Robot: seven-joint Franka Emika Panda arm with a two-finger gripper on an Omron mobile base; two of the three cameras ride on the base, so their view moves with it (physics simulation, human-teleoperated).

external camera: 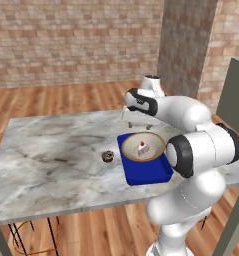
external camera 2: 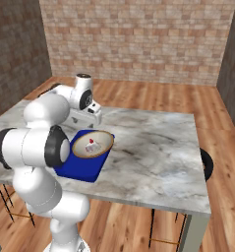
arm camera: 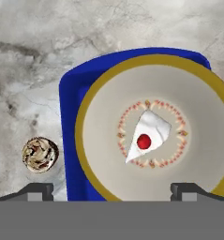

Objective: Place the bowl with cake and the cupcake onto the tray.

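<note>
Task state, 1 of 2 items placed: the bowl with cake point(arm camera: 153, 136) rests on the tray point(external camera: 143, 172), which lies near the counter point(external camera: 51, 165) edge closest to the robot. The cupcake point(external camera: 107, 156) sits on the bare counter just beside the tray and remains to be moved. The hand point(arm camera: 112, 190), fingers spread wide, hangs above the bowl, holding and touching nothing.
</note>
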